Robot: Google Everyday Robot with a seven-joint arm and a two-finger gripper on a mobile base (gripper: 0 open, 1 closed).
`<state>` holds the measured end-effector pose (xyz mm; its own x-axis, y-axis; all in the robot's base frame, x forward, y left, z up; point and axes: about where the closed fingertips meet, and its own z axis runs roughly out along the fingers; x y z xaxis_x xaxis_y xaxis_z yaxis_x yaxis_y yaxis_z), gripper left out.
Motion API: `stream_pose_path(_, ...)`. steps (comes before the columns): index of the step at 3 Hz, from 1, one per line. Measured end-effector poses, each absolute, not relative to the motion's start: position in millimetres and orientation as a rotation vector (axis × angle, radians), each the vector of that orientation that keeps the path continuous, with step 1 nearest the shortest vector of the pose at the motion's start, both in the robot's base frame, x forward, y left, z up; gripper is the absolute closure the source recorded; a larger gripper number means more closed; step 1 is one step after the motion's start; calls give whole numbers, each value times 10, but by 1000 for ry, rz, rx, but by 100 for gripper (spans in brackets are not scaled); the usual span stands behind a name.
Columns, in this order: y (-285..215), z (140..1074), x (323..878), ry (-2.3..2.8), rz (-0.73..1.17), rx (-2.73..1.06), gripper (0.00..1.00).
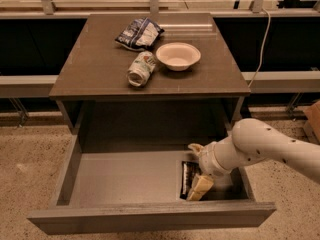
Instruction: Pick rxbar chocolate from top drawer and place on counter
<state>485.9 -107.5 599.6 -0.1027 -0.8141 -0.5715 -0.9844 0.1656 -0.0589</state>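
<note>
Behind and above the top drawer (150, 220), we list the counter (95, 69) with a chip bag (140, 33), a tipped can (141, 69) and a bowl (178, 56). In the drawer's front right corner, the rxbar chocolate (187, 178) lies flat. The gripper (196, 167) hangs right over it, fingers spread apart and clasping nothing.

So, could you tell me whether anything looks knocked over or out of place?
The can lies on its side on the counter beside the bowl. The gripper is in the top drawer at the rxbar chocolate.
</note>
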Motion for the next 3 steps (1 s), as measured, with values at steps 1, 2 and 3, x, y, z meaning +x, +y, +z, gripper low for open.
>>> stream_pose_path(1,-1133,5876,4686,2003,508,-1724,0)
stream_pose_path(2,-1173,5820,4631,2023,519,-1726,0)
stream_pose_path(3,-1263,5764,4597,2049,551,-1702,0)
